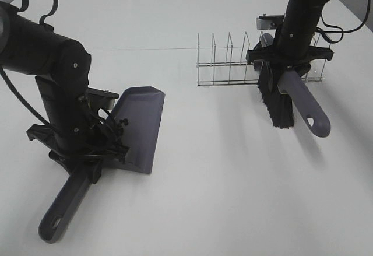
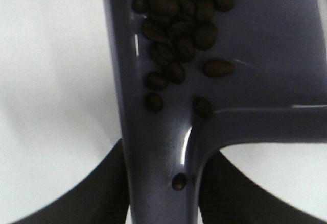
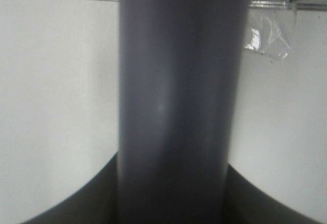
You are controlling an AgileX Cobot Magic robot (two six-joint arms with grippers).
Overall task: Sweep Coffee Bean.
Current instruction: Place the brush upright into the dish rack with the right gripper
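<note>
Exterior high hides the coffee bean (image 2: 204, 35); left jaws clamp dustpan (image 1: 143, 122), right jaws clamp brush (image 1: 301, 97).

A plain white tabletop (image 1: 221, 203) carries everything, and a thin seam line (image 1: 145, 49) crosses it toward twelve o'clock. A silver wire rack with upright dividers (image 1: 227, 63) stands on it at about one o'clock. A grey-purple plastic dustpan (image 1: 143, 125) sits at nine o'clock; whether its base touches the surface is unclear.
</note>
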